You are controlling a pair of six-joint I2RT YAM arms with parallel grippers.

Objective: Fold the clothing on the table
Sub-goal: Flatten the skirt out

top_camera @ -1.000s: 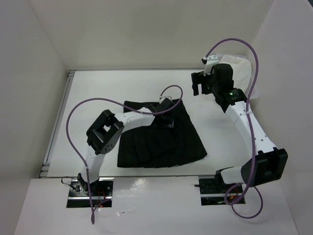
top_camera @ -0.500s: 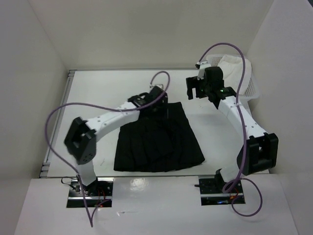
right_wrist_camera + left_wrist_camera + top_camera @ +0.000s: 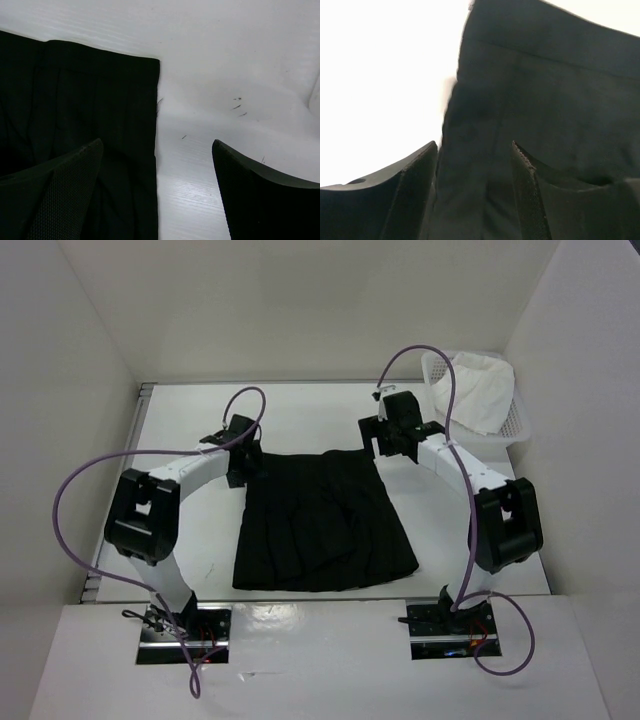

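From above I count one skirt (image 3: 320, 525), black and pleated, lying flat in the middle of the one table (image 3: 180, 430), with its waistband on the far side. I have two grippers at its far corners: my left gripper (image 3: 240, 458) and my right gripper (image 3: 385, 437). One basket (image 3: 520, 425) holds one white cloth (image 3: 475, 400).

Left wrist: my two fingers (image 3: 395, 200) stand apart — the skirt's edge lies below the gap, nothing clamped.

Right wrist: two fingers (image 3: 265, 195) spread wide — released, above the waistband corner and bare table.
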